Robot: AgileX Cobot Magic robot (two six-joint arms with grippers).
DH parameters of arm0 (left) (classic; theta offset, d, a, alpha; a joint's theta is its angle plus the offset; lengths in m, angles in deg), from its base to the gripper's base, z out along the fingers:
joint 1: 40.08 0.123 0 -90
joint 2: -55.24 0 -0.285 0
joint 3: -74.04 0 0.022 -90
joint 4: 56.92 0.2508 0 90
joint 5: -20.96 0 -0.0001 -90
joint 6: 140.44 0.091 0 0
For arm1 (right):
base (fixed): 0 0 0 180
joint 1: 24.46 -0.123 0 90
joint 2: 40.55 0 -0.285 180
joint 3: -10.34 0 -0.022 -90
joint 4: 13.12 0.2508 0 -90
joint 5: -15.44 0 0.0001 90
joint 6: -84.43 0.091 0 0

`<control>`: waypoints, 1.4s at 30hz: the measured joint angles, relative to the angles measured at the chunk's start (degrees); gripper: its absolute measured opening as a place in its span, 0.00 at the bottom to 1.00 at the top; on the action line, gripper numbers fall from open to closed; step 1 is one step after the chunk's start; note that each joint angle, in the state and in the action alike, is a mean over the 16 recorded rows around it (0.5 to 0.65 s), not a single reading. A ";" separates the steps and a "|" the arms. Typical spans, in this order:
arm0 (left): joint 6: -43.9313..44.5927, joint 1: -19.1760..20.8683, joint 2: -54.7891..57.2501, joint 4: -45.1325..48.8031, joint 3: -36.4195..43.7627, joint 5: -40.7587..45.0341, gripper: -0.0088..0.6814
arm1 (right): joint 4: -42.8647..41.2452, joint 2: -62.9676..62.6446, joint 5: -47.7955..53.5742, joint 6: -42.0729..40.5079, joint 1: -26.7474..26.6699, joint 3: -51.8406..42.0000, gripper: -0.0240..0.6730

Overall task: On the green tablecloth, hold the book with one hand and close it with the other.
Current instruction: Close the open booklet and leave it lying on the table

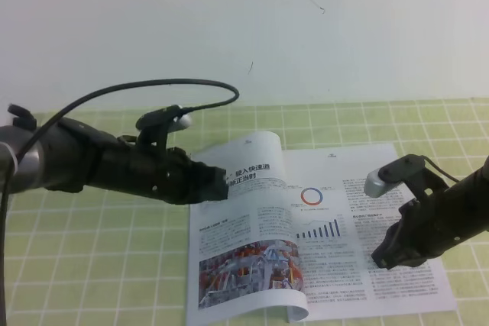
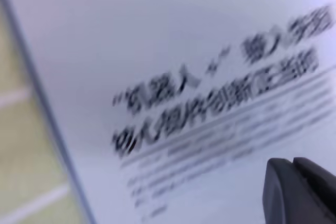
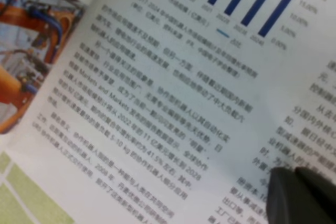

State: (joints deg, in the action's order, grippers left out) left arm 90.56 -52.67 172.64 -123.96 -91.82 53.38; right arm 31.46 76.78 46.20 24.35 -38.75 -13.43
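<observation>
Printed pages of the book (image 1: 321, 242) are seen spread open on the green tablecloth (image 1: 99, 265), with 1 left-hand leaf curled upward. Its upper left edge is met by the left gripper (image 1: 221, 185); whether it is pinched cannot be told. The right gripper (image 1: 382, 257) is pressed onto the right page, jaws apparently together.

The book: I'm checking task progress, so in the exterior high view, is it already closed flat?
No, the book lies open on the green tablecloth, with its left page curling up.
</observation>
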 joint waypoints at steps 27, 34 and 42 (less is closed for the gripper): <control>-32.22 0.02 1.84 36.80 -5.01 0.56 0.01 | 0.10 0.36 0.15 0.00 0.02 0.05 0.03; -32.19 0.01 2.73 36.49 -5.34 0.35 0.01 | 0.87 1.25 0.74 0.00 0.21 0.42 0.03; -31.46 0.01 3.09 36.00 -6.18 1.38 0.01 | 2.85 2.89 1.92 0.00 0.48 1.18 0.03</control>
State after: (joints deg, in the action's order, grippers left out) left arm 59.10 -52.66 175.72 -87.96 -98.00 54.76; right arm 34.30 79.67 48.12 24.35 -38.27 -12.25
